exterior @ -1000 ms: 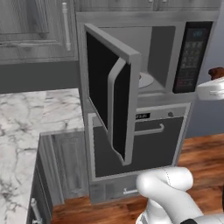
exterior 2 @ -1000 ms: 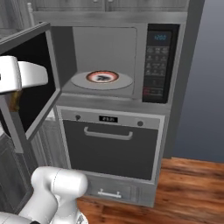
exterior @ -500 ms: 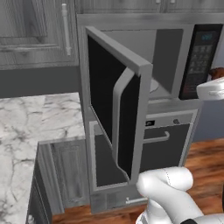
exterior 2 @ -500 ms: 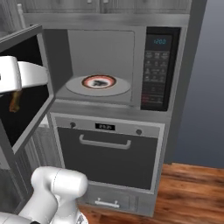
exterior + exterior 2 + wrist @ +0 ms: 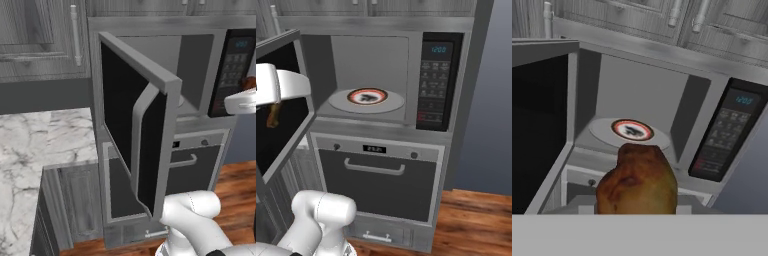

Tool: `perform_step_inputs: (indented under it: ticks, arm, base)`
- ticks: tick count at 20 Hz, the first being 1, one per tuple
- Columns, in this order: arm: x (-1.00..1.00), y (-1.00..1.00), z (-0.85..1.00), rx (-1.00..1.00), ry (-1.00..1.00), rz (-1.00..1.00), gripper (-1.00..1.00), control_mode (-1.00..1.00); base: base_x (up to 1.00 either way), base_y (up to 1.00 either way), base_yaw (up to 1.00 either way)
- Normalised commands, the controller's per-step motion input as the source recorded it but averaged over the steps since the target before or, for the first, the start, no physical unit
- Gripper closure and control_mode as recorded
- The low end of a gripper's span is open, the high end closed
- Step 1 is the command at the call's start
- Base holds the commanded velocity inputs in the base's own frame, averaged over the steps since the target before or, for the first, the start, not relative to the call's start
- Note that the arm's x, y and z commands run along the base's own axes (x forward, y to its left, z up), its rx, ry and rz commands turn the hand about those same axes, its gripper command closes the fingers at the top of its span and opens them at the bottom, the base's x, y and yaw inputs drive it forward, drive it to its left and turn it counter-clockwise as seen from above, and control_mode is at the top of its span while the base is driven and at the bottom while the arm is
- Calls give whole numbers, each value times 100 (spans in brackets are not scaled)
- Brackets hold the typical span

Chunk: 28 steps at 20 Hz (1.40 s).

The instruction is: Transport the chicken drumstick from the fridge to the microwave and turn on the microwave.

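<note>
The microwave (image 5: 376, 26) stands straight ahead with its black-glass door (image 5: 134, 125) swung wide open to the left. Inside lies a grey turntable (image 5: 336, 101) with a round red-rimmed mark in its middle. The black keypad panel (image 5: 433, 85) is at the right. My gripper (image 5: 274, 106) hangs in front of the open door, left of the cavity, shut on the chicken drumstick (image 5: 273, 116). Close up in the hand view, the golden-brown drumstick (image 5: 637, 182) covers my fingertips, with the cavity just behind it. The fridge is out of view.
Under the microwave sits an oven (image 5: 376, 175) with a horizontal handle and a drawer below it. A marble counter (image 5: 35, 150) runs to the left of the door. Grey cabinets (image 5: 40, 40) hang above. Wooden floor (image 5: 476, 215) lies at the lower right.
The whole picture has shifted and grown: the base has driven closer to the microwave. The drumstick stays in my gripper at the same spot in the views.
</note>
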Motion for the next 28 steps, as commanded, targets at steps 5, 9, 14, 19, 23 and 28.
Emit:
perform_step_inputs:
  ticks: [5,9,14,19,23,28]
  arm:
    - [0,0,0,0,0,0,100,100]
    - [0,0,0,0,0,0,100,100]
    - [7,0,-7,0,2,0,100,-100]
    - [44,0,-43,0,0,0,100,-100]
    - [27,0,-44,0,0,0,100,-100]
    - [7,0,-25,0,2,0,100,-100]
  base:
    - [30,0,0]
    - [20,0,0]
    - [0,0,0]
    - [0,0,0]
    - [0,0,0]
    - [0,0,0]
